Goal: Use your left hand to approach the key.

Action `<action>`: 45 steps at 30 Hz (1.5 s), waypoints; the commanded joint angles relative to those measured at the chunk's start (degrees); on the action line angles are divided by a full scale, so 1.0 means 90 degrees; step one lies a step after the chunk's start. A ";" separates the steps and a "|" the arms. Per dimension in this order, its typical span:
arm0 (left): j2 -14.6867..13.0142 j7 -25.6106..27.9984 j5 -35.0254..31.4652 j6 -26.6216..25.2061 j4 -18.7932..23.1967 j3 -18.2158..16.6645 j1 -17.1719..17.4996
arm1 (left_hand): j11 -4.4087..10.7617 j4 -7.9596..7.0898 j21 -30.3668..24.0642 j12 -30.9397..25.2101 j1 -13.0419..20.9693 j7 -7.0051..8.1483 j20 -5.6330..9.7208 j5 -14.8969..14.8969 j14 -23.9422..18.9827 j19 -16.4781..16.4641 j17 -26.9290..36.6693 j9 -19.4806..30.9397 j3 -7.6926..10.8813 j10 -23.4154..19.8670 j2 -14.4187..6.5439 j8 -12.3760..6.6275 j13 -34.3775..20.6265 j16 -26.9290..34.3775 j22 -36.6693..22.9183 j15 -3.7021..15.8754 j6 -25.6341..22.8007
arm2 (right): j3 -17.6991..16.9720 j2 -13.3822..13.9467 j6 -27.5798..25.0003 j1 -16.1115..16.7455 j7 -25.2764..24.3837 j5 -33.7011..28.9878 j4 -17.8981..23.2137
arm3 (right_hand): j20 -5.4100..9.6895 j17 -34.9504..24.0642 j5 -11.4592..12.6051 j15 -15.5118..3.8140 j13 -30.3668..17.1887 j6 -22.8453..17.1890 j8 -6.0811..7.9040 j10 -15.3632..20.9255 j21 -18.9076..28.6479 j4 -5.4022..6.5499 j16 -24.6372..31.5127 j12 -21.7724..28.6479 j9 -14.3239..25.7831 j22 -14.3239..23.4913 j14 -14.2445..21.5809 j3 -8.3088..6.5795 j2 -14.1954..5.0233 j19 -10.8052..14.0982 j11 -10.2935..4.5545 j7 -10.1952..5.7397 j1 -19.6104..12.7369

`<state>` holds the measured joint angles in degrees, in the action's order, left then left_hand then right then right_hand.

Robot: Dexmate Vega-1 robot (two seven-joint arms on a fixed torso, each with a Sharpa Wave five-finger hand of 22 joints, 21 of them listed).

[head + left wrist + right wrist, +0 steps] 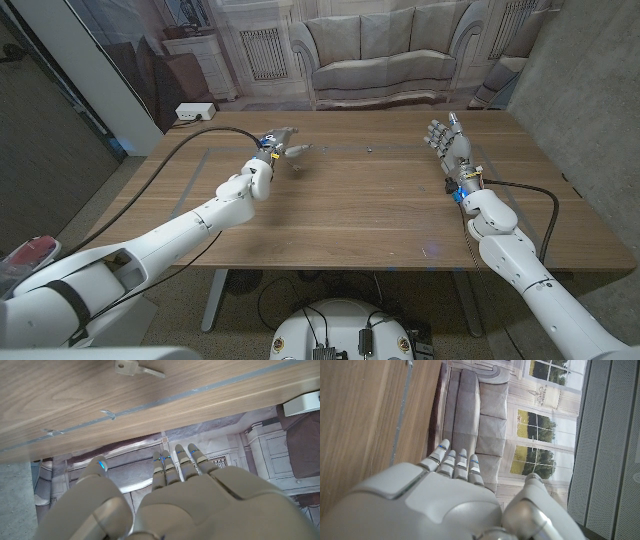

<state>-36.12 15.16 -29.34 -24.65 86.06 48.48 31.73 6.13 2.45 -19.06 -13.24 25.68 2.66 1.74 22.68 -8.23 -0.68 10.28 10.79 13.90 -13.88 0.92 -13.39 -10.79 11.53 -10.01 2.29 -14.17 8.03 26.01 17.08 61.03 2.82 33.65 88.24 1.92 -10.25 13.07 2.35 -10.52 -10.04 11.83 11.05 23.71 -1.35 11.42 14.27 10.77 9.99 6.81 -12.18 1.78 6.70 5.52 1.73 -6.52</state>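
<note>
- Left hand (278, 143) hangs over the far left part of the counter (370, 215), fingers (175, 462) stretched out straight and apart, nothing in its grasp.
- Key (136, 368), small and silvery, lies flat on the wood a little beyond those fingertips in the left wrist view, near a thin grey line (200, 392) marked on the counter.
- Right hand (450, 145) stands upright on the far right side, fingers up and spread, holding nothing, well apart from the left.
- White power strip (195, 112) sits on the counter's far left corner.
</note>
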 commanded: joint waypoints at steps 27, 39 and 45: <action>0.0297 0.0024 0.0179 0.0181 -0.0673 0.0265 -0.0083 | 0.0020 0.0040 0.0083 0.0070 0.0136 -0.0012 0.0452 -0.0023 -0.0057 -0.0079 0.0035 0.0019 0.0039 -0.0048 -0.0063 0.0033 -0.0038 -0.0021 -0.0023 0.0273 -0.0085 | 0.0087 -0.0063 -0.0015 -0.0135 0.0168 -0.0013 -0.0191 | 0.0040 -0.0032 -0.0039 0.0003 -0.0037 -0.0088 -0.0021 0.0061 -0.0083 0.0008 -0.0026 -0.0012 0.0019 0.0023 0.0044 0.0035 -0.0046 0.0086 -0.0001 0.0004 -0.0028; 0.0216 -0.0070 0.0143 0.0029 -0.0474 0.0279 -0.0050 | 0.0040 0.0047 0.0112 0.0075 0.0161 -0.0011 0.0434 -0.0036 -0.0061 -0.0086 0.0037 0.0021 0.0041 -0.0068 -0.0084 0.0044 -0.0039 -0.0025 -0.0024 0.0276 -0.0098 | 0.0095 -0.0028 -0.0075 -0.0129 0.0193 0.0009 -0.0091 | 0.0041 -0.0032 -0.0040 0.0004 -0.0038 -0.0079 -0.0029 0.0073 -0.0116 0.0003 -0.0030 -0.0020 0.0020 0.0024 0.0049 0.0046 -0.0049 0.0098 0.0005 -0.0002 -0.0027; 0.0168 -0.0035 0.0094 -0.0005 -0.0356 0.0264 -0.0018 | 0.0050 0.0050 0.0124 0.0078 0.0171 -0.0010 0.0427 -0.0042 -0.0068 -0.0090 0.0037 0.0021 0.0041 -0.0076 -0.0091 0.0050 -0.0039 -0.0024 -0.0025 0.0275 -0.0103 | 0.0076 -0.0021 -0.0106 -0.0113 0.0209 0.0056 -0.0001 | 0.0035 -0.0033 -0.0040 0.0011 -0.0038 -0.0083 -0.0029 0.0075 -0.0130 0.0002 -0.0031 -0.0024 0.0020 0.0024 0.0053 0.0050 -0.0052 0.0101 -0.0001 -0.0006 -0.0026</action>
<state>-34.00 14.94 -28.03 -23.87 81.32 50.93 31.12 6.54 2.67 -18.17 -12.62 27.19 2.66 1.74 22.45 -8.22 -1.30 10.56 10.79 14.14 -14.29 0.30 -12.94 -11.08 11.53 -10.00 2.29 -14.59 8.85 25.67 16.66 59.88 4.47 33.56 87.12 2.34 -10.25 12.63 2.35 -10.82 -10.05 11.83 11.17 22.62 -1.35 11.18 14.28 10.77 9.99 6.80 -11.70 1.56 7.11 5.38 1.72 -6.75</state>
